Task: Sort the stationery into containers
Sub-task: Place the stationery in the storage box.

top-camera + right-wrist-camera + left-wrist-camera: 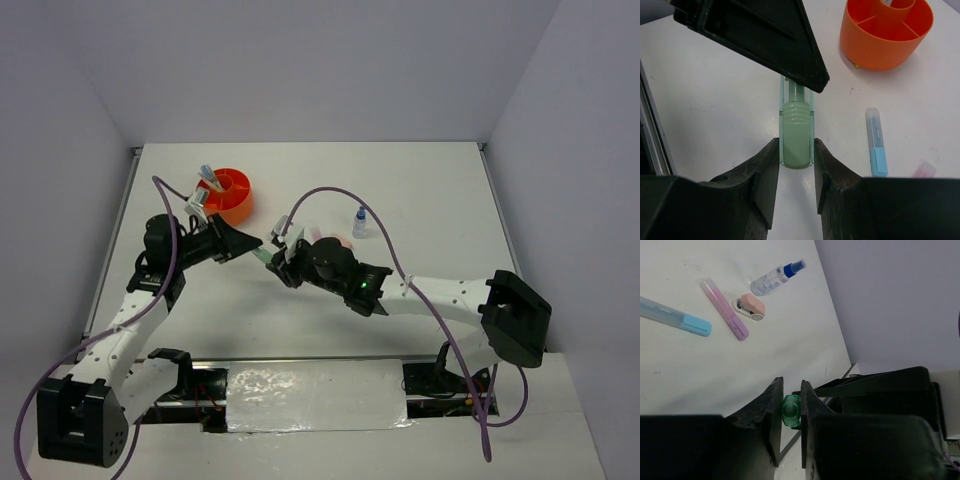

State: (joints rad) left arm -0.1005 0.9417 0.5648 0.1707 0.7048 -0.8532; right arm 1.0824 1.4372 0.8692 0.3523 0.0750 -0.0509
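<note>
A pastel green marker (796, 135) hangs in the air between my two grippers, above the table. My right gripper (796, 150) is shut on its rounded near end. My left gripper (791, 410) is shut on its other end (791, 411), and that gripper's black finger (765, 35) covers the far end in the right wrist view. In the top view the two grippers meet at the marker (262, 255), left gripper (247, 244) and right gripper (280, 255). The orange organizer (228, 195) stands behind the left gripper and also shows in the right wrist view (885, 35).
On the table lie a blue marker (677, 317), a pink marker (725, 310), a pink mini stapler (751, 307) and a clear blue-capped bottle (776, 276). The bottle (360, 222) stands right of centre. A pen (208, 176) sticks out of the organizer.
</note>
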